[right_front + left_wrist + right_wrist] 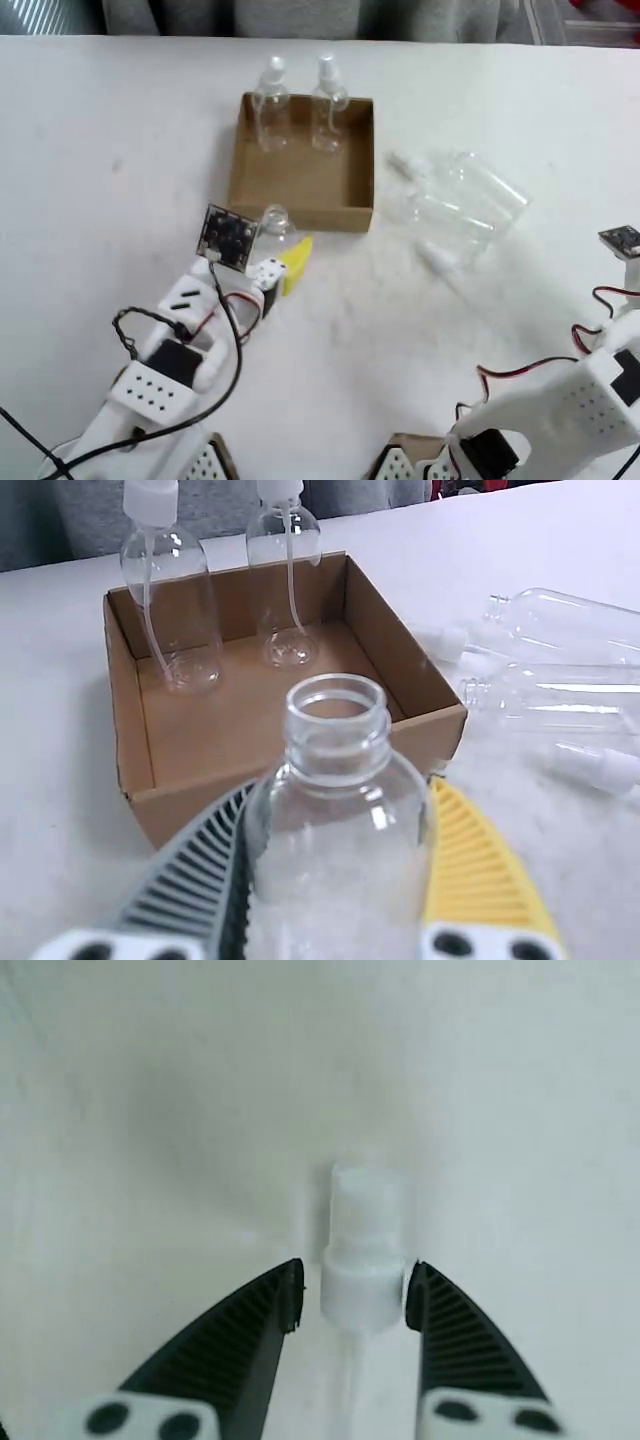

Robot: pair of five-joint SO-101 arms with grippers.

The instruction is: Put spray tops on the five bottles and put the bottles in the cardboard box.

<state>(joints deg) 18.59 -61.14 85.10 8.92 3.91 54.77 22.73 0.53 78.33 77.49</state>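
Tabletop (100, 150): white, matte, faintly smudged; grey fabric (300, 15) lies along its far edge.

Cardboard box (300, 215): open, mid-tabletop. Two capped bottles (170, 610) stand upright against its far wall.

Left gripper (340, 800): closed on an uncapped bottle (335, 720), held upright just before the box's near wall.

Loose bottles (460, 200): lying on their sides beside the box, with loose white tops among them.

Right gripper (355, 1295): parted, straddling a white spray top (365, 1230) on the tabletop, with a narrow gap on one side.
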